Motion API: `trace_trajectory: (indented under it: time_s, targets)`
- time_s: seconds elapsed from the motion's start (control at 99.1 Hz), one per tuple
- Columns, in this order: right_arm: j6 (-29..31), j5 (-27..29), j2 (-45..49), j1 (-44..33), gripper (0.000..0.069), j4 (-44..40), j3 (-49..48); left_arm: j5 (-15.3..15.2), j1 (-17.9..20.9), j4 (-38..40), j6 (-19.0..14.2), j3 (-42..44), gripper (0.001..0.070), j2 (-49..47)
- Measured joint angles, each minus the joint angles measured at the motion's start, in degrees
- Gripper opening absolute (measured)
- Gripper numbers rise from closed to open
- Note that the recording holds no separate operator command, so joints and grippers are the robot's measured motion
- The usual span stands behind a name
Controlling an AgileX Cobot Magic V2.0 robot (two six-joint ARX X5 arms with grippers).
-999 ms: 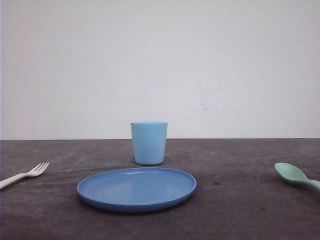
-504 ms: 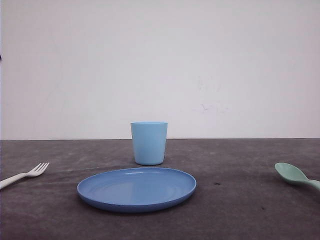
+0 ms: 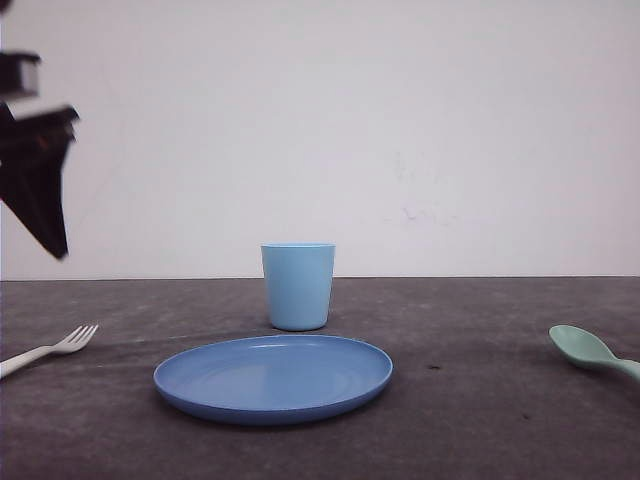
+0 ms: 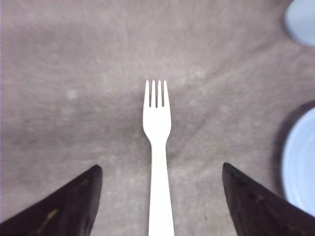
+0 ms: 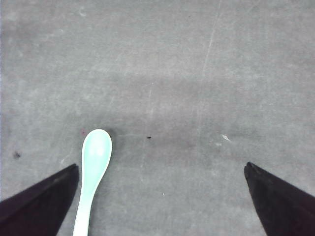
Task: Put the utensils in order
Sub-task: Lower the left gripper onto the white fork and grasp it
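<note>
Front view: dark grey tabletop (image 3: 480, 420) running up to a white wall. Light blue cup (image 3: 298, 286) standing upright at centre, just behind round blue plate (image 3: 273, 377); cup and plate looking slightly apart, not touching. White fork (image 3: 48, 351) lying flat at far L edge of tabletop, tines pointing toward the centre, handle running out of frame. Mint-green spoon (image 3: 592, 352) lying at far R edge, bowl toward centre, handle running off frame. Both utensils sitting well apart from plate. Dark part of L arm showing at upper L, hanging well above the fork; fingers not readable here.

L wrist view: left pincer (image 4: 160, 201) standing wide, its two dark fingers (image 4: 64, 206) sitting either side of the fork (image 4: 157, 147) w/ clear gaps, nothing gripped. Fork lying straight between them, tines pointing away from cam. Plate rim (image 4: 300, 167) and a bit of cup (image 4: 301, 19) showing at the edge of the frame.

R wrist view: right pincer (image 5: 160, 201) also standing wide, holding nothing. Spoon (image 5: 92, 172) lying on tabletop just beside one finger (image 5: 37, 206), not centred in the gap; bowl pointing away from cam, concave side up. Whether spoon and finger are touching: can't tell.
</note>
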Motion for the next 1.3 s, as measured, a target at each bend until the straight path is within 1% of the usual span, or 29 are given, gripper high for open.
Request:
trace_trajectory:
  time_s: [0.061, 0.232, 0.292, 0.343, 0.504, 0.625, 0.686, 0.797, 0.857, 0.968, 1.049, 1.13, 1.301]
  targets:
    - [0.0, 0.0, 0.0, 0.0, 0.068, 0.0, 0.0, -0.7, -0.4, 0.9, -0.1, 0.0, 0.0473, 2.2]
    - [0.0, 0.0, 0.0, 0.0, 0.068, 0.0, 0.0, -1.1, -1.2, 3.1, -0.2, 0.0, 0.0473, 7.6]
    - [0.0, 0.0, 0.0, 0.0, 0.068, 0.0, 0.0, -1.7, -1.6, 3.9, -0.2, 0.0, 0.0473, 9.3]
    - [0.0, 0.0, 0.0, 0.0, 0.068, 0.0, 0.0, -2.3, -1.9, 4.7, -0.2, 0.0, 0.0473, 10.6]
    - [0.0, 0.0, 0.0, 0.0, 0.068, 0.0, 0.0, -2.7, -2.6, 5.7, -0.5, 0.0, 0.0471, 13.4]
    - [0.0, 0.0, 0.0, 0.0, 0.068, 0.0, 0.0, -4.9, -3.2, 6.0, -0.6, 0.0, 0.0426, 14.8]
    - [0.0, 0.0, 0.0, 0.0, 0.068, 0.0, 0.0, -5.4, -3.5, 6.1, -0.6, 0.0, 0.0406, 15.0]
    - [0.0, 0.0, 0.0, 0.0, 0.068, 0.0, 0.0, -6.2, -3.9, 6.1, -0.6, 0.4, 0.0388, 15.6]
    - [0.0, 0.0, 0.0, 0.0, 0.068, 0.0, 0.0, -6.5, -4.1, 6.4, -0.6, 0.4, 0.0342, 15.7]
    - [0.0, 0.0, 0.0, 0.0, 0.068, 0.0, 0.0, -6.3, -4.7, 7.0, -0.6, 0.4, 0.018, 15.7]
    - [0.0, 0.0, 0.0, 0.0, 0.068, 0.0, 0.0, -6.1, -5.2, 7.2, -0.6, 0.4, 0.0103, 15.8]
    - [0.0, 0.0, 0.0, 0.0, 0.068, 0.0, 0.0, -6.0, -5.6, 7.3, -0.6, 0.4, 0.0073, 15.8]
    - [0.0, 0.0, 0.0, 0.0, 0.068, -0.2, 0.0, -6.6, -6.0, 7.2, -0.6, 0.6, 0.0053, 15.8]
